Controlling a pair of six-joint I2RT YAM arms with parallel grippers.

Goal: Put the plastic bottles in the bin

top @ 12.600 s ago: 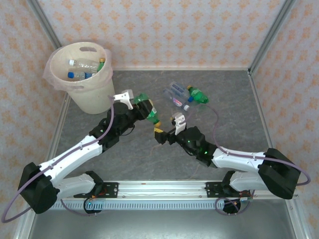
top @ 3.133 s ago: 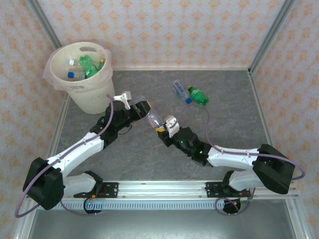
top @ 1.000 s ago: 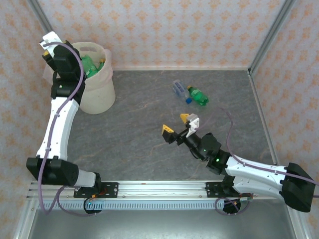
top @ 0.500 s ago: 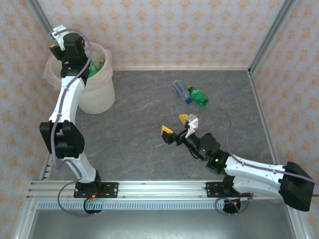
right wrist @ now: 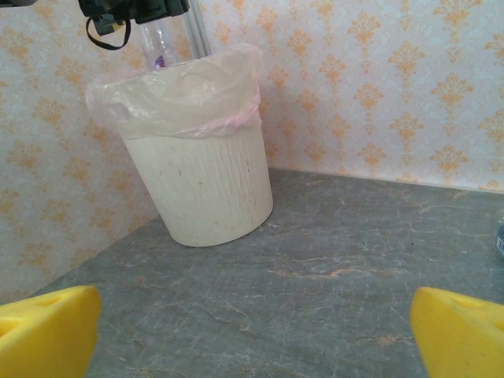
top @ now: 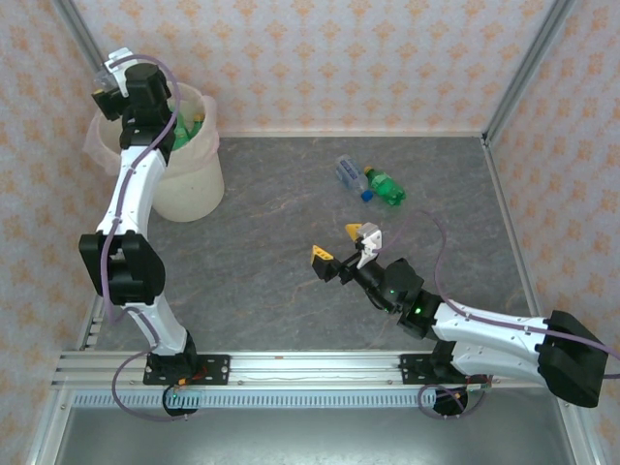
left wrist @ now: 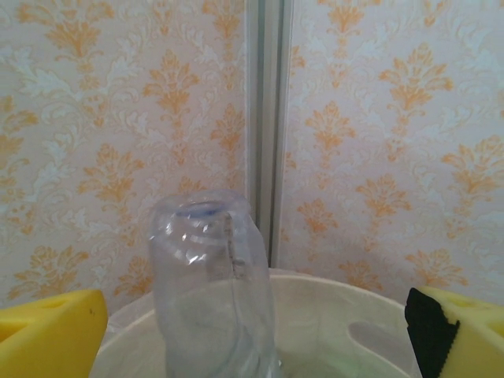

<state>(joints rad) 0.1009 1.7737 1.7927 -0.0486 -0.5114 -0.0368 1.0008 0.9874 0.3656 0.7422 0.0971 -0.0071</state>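
The cream bin [top: 184,184] stands at the far left corner, with green bottles [top: 180,131] inside. My left gripper [top: 108,89] hangs above its rim. In the left wrist view its yellow fingers [left wrist: 47,335] stand wide apart, and a clear bottle [left wrist: 209,291] sits base-up between them, touching neither, over the bin's rim [left wrist: 354,303]. The right wrist view shows the bin [right wrist: 201,181] with that bottle [right wrist: 161,35] above it. A clear bottle [top: 346,172] and a green bottle [top: 386,186] lie on the table. My right gripper [top: 339,244] is open and empty mid-table.
The grey stone-pattern table [top: 291,242] is walled by patterned panels with metal corner posts [top: 518,68]. A thin translucent liner [right wrist: 189,87] drapes over the bin's rim. The left arm [top: 131,213] rises tall beside the bin.
My left jaws have sprung open and let go of the clear bottle above the bin. The right gripper has shifted only slightly.
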